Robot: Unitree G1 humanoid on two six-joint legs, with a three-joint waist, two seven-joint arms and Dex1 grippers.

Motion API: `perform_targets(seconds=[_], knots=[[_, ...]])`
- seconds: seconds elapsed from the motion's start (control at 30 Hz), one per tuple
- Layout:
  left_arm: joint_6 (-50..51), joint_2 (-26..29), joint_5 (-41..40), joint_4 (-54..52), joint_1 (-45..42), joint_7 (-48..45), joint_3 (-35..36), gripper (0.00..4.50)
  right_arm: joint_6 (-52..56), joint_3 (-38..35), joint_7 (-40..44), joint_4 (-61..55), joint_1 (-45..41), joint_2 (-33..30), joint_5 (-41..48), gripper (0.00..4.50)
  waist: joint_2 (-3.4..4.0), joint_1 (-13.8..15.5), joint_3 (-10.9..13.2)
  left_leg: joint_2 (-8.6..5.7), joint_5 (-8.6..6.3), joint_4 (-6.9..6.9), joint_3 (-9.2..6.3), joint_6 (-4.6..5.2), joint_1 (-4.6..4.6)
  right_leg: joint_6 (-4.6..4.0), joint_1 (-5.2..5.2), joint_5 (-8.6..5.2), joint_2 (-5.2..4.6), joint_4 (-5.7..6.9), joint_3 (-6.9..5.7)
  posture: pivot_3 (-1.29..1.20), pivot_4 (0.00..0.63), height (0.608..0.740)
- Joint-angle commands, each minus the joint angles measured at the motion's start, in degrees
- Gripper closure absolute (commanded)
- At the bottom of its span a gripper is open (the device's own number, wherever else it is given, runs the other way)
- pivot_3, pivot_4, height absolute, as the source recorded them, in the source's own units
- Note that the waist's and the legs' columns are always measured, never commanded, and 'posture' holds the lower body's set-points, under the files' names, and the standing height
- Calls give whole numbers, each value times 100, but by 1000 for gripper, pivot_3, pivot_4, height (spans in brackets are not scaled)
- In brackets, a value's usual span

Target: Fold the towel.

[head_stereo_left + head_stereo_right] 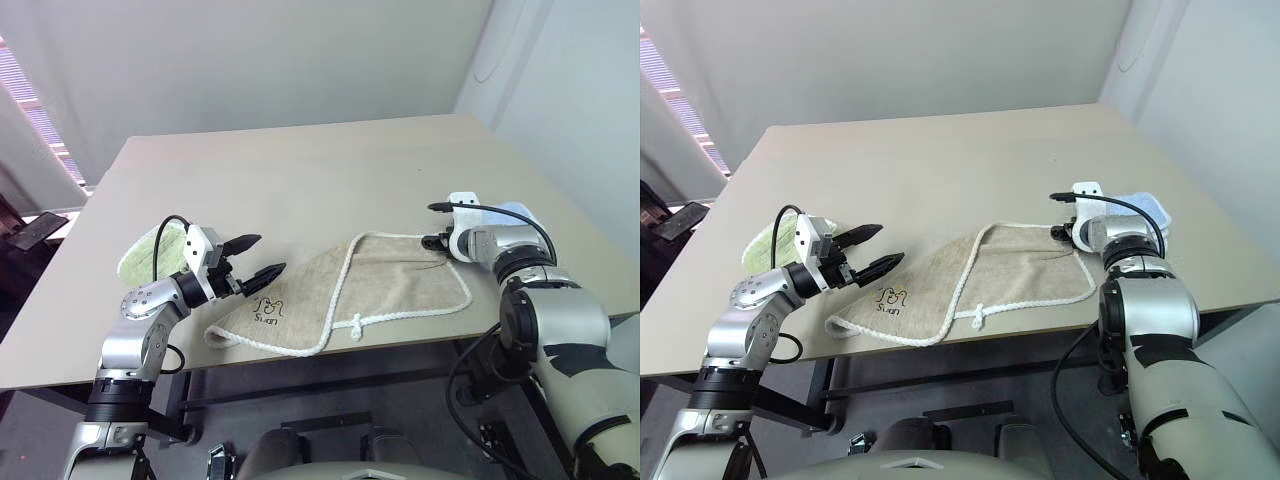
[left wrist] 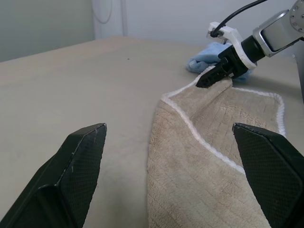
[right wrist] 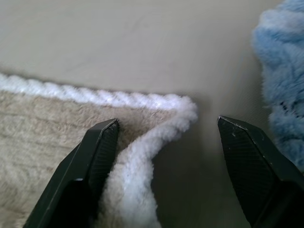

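Note:
The beige towel (image 1: 390, 285) with white corded edging lies partly folded near the table's front edge, its small dark logo (image 1: 266, 308) at the front left. My left gripper (image 1: 270, 252) hovers open just above the towel's left end, pointing right with nothing between its fingers. My right gripper (image 3: 167, 122) is open and angled down over the towel's far right corner (image 3: 183, 110). One of its fingers (image 3: 102, 142) rests over the cloth; the other is over bare table. From the left wrist view, the right gripper (image 2: 209, 80) sits at that raised corner.
A light blue folded cloth (image 1: 515, 212) lies just right of my right gripper, close to the table's right edge. A light green folded cloth (image 1: 150, 250) lies behind my left arm. The wide beige table (image 1: 300, 170) stretches back to a wall.

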Motion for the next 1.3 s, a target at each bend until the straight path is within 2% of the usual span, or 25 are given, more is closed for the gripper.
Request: perform_targets(seconds=[0.03, 0.2, 0.33, 0.53, 0.7, 0.9, 1.1, 1.3], knots=[[-99, 76, -19, -32, -74, -29, 124, 0, -144, -169, -111, 5, -111, -45, 81, 1046, 0, -4, 0, 0, 0, -1, 0, 0, 0, 0, 0, 0, 0, 0, 0, 0, 0, 736], [-112, 38, -10, -29, -96, -15, 77, 0, -149, -361, -162, 35, -164, -54, 146, 1046, 0, -4, 0, 0, 0, -3, 0, 0, 0, 0, -1, 0, 0, -1, 0, 0, 0, 736], [-104, 57, 6, -48, -78, -28, 55, 0, -227, -433, -178, 32, -208, -32, 180, 2241, 0, -4, 0, 0, 0, -2, 0, 0, 0, 0, 0, 0, 0, -1, 0, 0, 0, 736], [102, 187, -71, -235, 10, -118, 52, 0, -485, -642, -252, -17, -244, -72, 296, 4490, 0, -5, 0, 0, 0, -2, 0, 0, 0, 0, 0, 0, 0, -1, 0, 0, 0, 736], [845, 651, -447, -1132, 400, -405, 20, 0, -650, -740, -115, -78, -202, -63, 403, 4490, 4, -42, 3, 1, 0, -8, 0, 0, -1, 0, -3, 0, 0, -1, 0, 0, 0, 736], [1803, 1029, -689, -2092, 632, -547, -476, 0, -740, -762, 68, -201, -221, 147, 528, 4490, 7, -108, 5, 0, 0, -3, -1, 0, 0, -1, 5, -1, 0, -2, 0, 0, 0, 736], [1433, 1165, 62, -1971, 293, -772, -1232, 0, -730, -598, 22, -296, -193, 395, 464, 4490, 10, -146, 6, 1, 3, -1, -3, -4, 7, -1, 5, -1, 6, 5, 2, 0, 0, 736], [104, 1377, 1431, -1393, 192, -930, -2073, 0, -737, -512, -22, -369, -201, 518, 456, 4490, 13, -143, 6, 1, 5, -9, -3, -7, 6, -2, -1, -1, 7, 3, 3, 0, 0, 736]])
